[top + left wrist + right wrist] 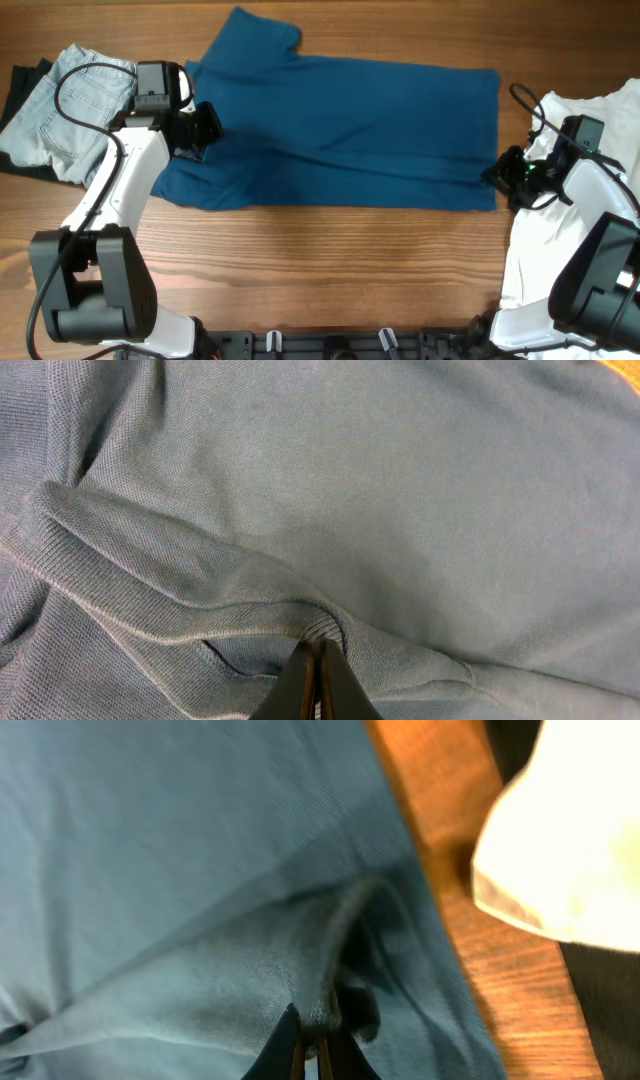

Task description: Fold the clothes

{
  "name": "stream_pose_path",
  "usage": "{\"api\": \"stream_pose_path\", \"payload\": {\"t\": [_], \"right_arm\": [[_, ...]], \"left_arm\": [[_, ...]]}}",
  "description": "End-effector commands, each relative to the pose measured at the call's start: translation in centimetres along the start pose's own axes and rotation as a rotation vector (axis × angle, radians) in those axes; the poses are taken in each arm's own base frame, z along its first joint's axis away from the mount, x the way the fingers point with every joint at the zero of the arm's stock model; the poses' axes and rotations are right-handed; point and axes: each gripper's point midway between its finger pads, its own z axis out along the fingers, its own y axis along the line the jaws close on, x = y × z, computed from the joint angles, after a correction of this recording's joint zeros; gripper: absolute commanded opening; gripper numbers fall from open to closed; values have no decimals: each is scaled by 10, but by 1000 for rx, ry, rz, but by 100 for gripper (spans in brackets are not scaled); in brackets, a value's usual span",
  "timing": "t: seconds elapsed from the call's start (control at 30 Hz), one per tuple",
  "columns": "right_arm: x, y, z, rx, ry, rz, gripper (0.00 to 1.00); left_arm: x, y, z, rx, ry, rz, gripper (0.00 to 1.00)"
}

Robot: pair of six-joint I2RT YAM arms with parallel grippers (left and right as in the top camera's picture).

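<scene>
Looks like a robotics lab bench to me — plain wood-grain table, a left arm and right arm at the lower corners, a black rail along the bottom edge, and a loose cable upper left. Laundry's laid out too — jeans far left, blue shirt centre, white garment right.

From my station the overhead camera looked straight down on the table from well above, with the arm bases at the frame's lower edge, and it took in the whole blue shirt and both arms. The left wrist camera sat very close over the shirt's end nearest the left arm, looking past its own left gripper at what I took to be ribbed collar, with cloth filling the frame. The right wrist camera was just as near at the opposite end, looking past the right gripper at the shirt's edge, a strip of table and the white garment, a patch the overhead view also covered.
</scene>
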Motion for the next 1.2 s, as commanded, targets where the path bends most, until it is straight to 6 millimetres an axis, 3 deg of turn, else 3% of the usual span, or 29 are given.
{"api": "stream_pose_path", "payload": {"t": [0.0, 0.3, 0.33, 0.37, 0.4, 0.43, 0.53, 0.63, 0.73, 0.77, 0.83, 0.9, 0.93, 0.97, 1.0, 1.07, 1.13, 1.17], "right_arm": [[-15, 33, -18, -126, -45, -29, 4], [-66, 62, -30, -258, -237, 11, 5], [-70, 64, -32, -268, -256, 2, 28], [-71, 65, -32, -268, -259, -8, 43], [-68, 65, -33, -271, -253, -50, 52], [-61, 60, -30, -254, -224, -75, 59], [-32, 38, -21, -157, -114, -53, 64], [6, 15, -16, -45, 32, 32, 64], [29, 1, -13, 5, 105, 11, 63], [31, 0, -11, 4, 109, 13, 63], [31, 1, -8, -1, 103, 3, 63], [30, 3, -7, -2, 99, -6, 63], [30, 3, -7, -3, 96, -7, 63], [30, 3, -7, -3, 97, -7, 63], [30, 3, -7, -3, 97, -7, 63], [29, 3, -7, -3, 95, -7, 63], [30, 3, -7, -3, 96, -7, 63], [30, 3, -7, -3, 96, -7, 63]], "left_arm": [[-5, -1, 0, -7, -17, 4, 4], [-16, 2, 0, -28, -65, 9, 5], [-16, 3, 0, -32, -67, 10, 16], [-16, 3, 0, -33, -67, 9, 35], [-15, 5, 0, -47, -64, 8, 55], [-11, 14, -1, -86, -49, 4, 62], [10, 34, -4, -144, 47, 3, 66], [38, 72, -15, -276, 166, -33, 67], [36, 96, -18, -327, 157, -77, 74], [33, 94, -15, -307, 140, -80, 73], [23, 59, -5, -111, 116, -15, 68], [16, 37, -1, -50, 81, 51, 61], [17, 27, 2, -38, 79, 100, 55], [23, 17, 7, -29, 97, 167, 57], [27, 12, 10, -25, 108, 192, 62], [32, 5, 25, -22, 123, 223, 59], [40, -1, 45, -18, 152, 245, 49], [44, -4, 51, -12, 162, 254, 39]]}}
